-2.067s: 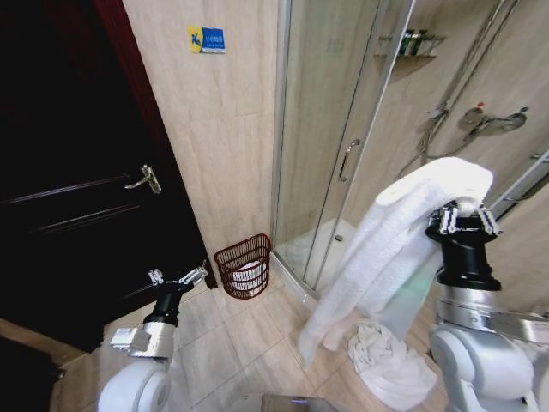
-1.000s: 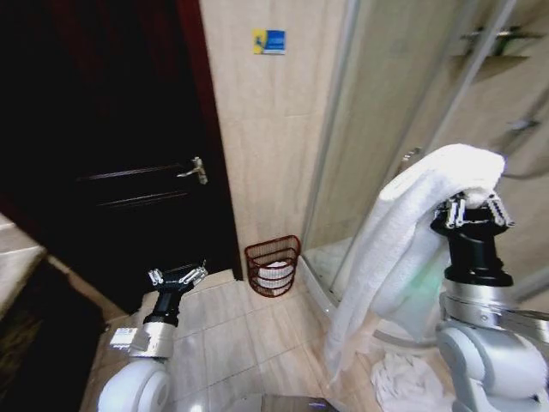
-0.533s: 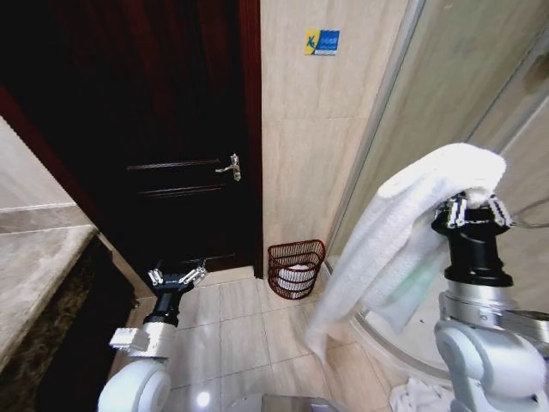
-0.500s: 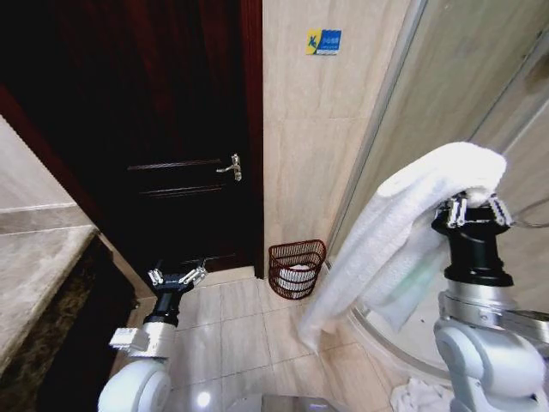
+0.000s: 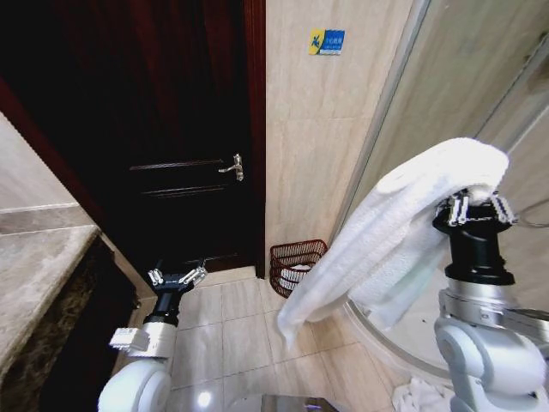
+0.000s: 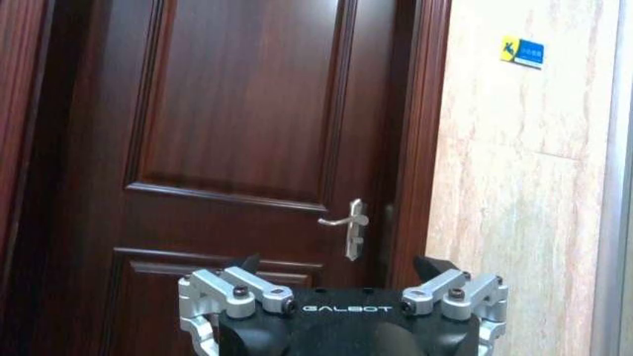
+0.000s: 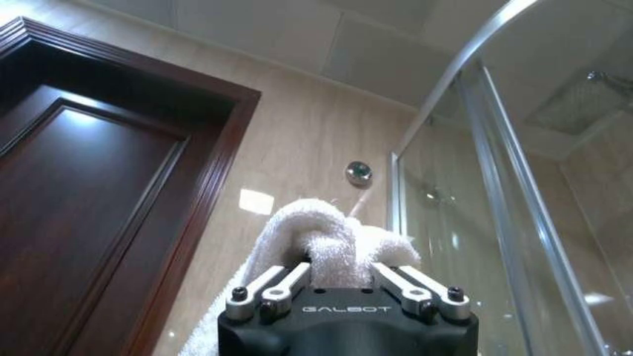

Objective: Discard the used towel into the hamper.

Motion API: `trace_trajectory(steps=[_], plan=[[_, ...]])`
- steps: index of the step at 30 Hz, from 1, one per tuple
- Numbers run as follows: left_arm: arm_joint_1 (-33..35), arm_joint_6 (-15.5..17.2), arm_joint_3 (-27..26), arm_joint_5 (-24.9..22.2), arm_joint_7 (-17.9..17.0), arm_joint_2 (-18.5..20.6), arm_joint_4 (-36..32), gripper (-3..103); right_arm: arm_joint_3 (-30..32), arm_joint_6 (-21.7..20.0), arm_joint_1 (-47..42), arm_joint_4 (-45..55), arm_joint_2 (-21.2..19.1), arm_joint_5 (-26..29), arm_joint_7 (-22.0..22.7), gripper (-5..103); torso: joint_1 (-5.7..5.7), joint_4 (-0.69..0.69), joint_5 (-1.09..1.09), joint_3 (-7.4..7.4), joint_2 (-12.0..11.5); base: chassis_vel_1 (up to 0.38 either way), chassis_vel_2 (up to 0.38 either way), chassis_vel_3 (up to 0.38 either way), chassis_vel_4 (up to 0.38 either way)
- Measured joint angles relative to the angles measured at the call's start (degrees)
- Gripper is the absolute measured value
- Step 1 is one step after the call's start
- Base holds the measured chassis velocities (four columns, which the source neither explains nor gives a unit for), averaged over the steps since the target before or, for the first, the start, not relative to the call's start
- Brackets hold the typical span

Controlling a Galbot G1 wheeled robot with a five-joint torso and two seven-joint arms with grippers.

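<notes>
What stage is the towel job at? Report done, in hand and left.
Done: the right gripper is shut on the white towel, held high with its tail hanging toward the floor. In hand: carrying it; the hamper stands ahead on the tiles by the wall, beside the dark door. Left: get the towel over the hamper and drop it in. The left gripper waits low and open.

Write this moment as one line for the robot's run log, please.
right gripper: raised, shut on white towel | left gripper: low, open, empty | hamper: on floor by wall, ahead | towel not yet in hamper
</notes>
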Motion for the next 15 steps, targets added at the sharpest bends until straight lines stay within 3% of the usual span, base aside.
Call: trace_trajectory(steps=[15], plan=[[0.0,0.0,0.0,0.0,0.0,0.0,0.0,100,-0.1,0.0,0.0,0.0,-0.3,0.8,0.0,12,0.0,0.01,0.01,0.0,0.0,0.069,0.071,-0.073,-0.069]])
